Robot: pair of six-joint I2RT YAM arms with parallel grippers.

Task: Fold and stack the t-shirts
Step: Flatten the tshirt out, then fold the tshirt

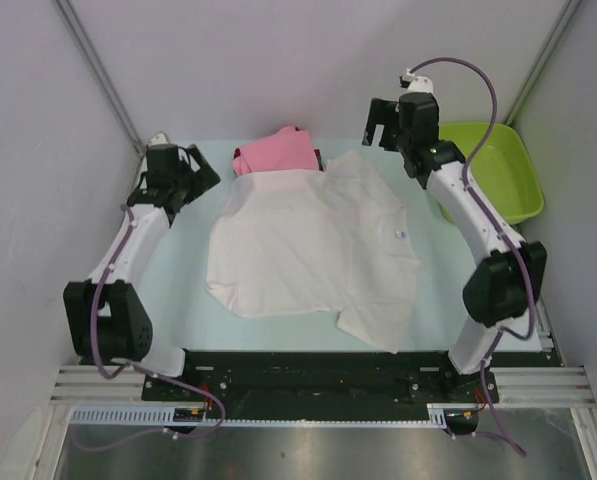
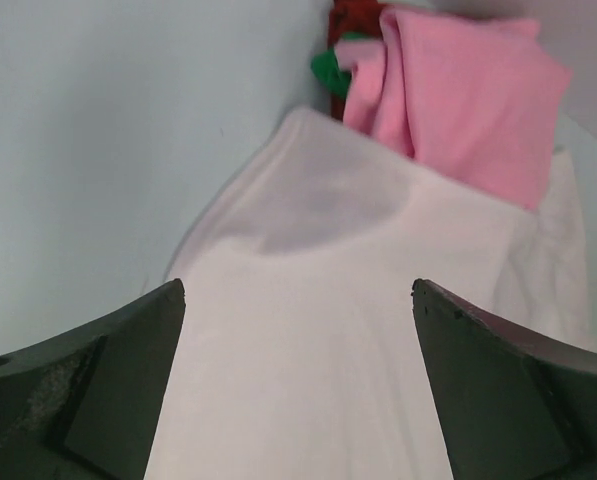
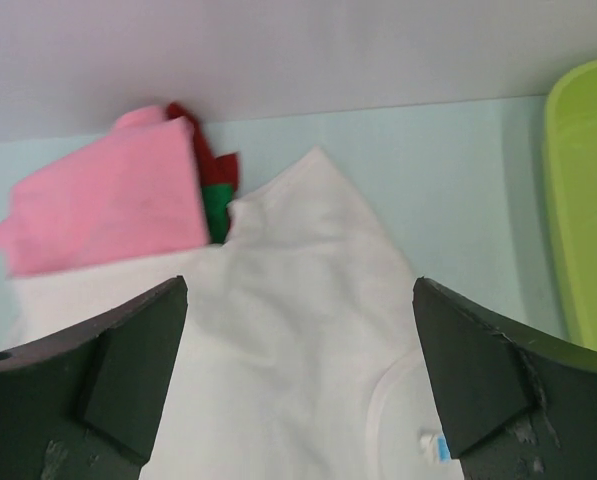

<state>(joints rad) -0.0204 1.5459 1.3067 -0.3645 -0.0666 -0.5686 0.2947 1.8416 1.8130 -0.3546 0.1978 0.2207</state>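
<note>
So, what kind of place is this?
Likely a robot lab test cell: plain white walls box in the table, and the left arm and right arm stand on a metal frame.

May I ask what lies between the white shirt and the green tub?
Only bare table, shown in the right wrist view; overhead, the right arm crosses it.

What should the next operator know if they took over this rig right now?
On the left gripper and the right gripper, the fingers are open and empty.
The white t-shirt lies spread out in the middle, unfolded.
Behind it, the pink t-shirt sits folded atop the dark red t-shirt and the green t-shirt; only their edges show.
Done: that stack, apparently.
Left: fold the white one and add it.
</note>
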